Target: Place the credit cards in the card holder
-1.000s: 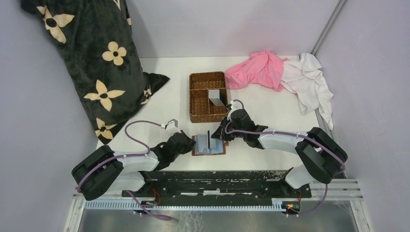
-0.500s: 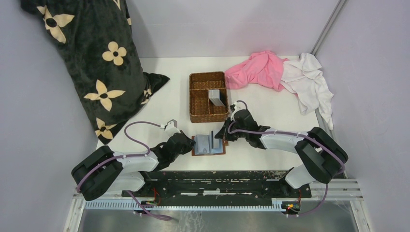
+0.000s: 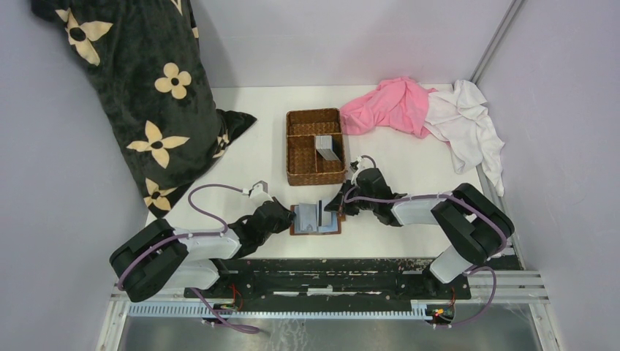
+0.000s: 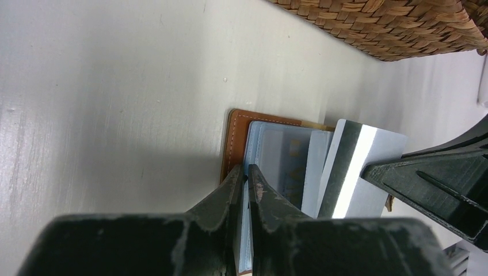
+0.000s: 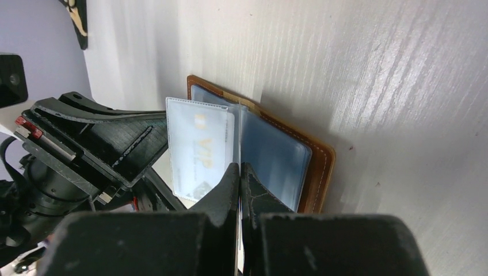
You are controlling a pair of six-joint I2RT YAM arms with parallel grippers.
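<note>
The brown leather card holder [image 3: 311, 225] lies open near the table's front edge. My left gripper [image 3: 292, 217] is shut on one of its clear inner sleeves [image 4: 270, 155] at the left side. From the right, my right gripper [image 3: 330, 210] is shut on a grey credit card [image 3: 321, 210] with a dark stripe [image 4: 357, 167], held upright on edge over the holder's inner pockets [image 5: 276, 155]. A clear sleeve with a printed card [image 5: 198, 146] stands beside it. More grey credit cards [image 3: 327, 148] sit in the wicker basket [image 3: 301, 168].
The wicker basket stands just behind the holder, its edge visible in the left wrist view [image 4: 391, 29]. A black floral blanket [image 3: 139, 95] fills the back left. Pink cloth [image 3: 387, 106] and white cloth [image 3: 468, 124] lie at the back right.
My right gripper has shifted slightly nearer and lower with the card, and its elbow has swung inward. The left gripper has stayed on the sleeve.
</note>
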